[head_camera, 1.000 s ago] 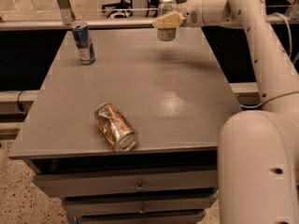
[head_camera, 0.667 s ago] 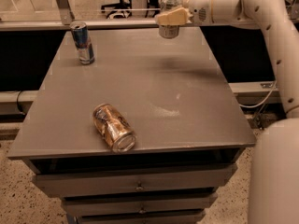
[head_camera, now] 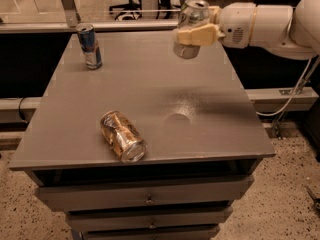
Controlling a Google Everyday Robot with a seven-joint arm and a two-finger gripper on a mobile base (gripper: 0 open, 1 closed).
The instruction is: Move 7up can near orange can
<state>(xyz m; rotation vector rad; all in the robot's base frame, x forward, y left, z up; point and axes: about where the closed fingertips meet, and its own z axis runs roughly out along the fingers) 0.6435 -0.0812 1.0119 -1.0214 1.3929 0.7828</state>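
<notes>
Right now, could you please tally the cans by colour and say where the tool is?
Silvery-green 7up can: 1, held in the tool above the table, far side.
Golden-orange can: 1, lying on its side near the front edge.
Blue-and-silver slim can: 1, upright at far left.
Total: 3 cans.

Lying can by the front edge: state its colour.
Orange can: shiny golden-orange, white markings; camera view. Gripper holds 7up can above the table.
</notes>
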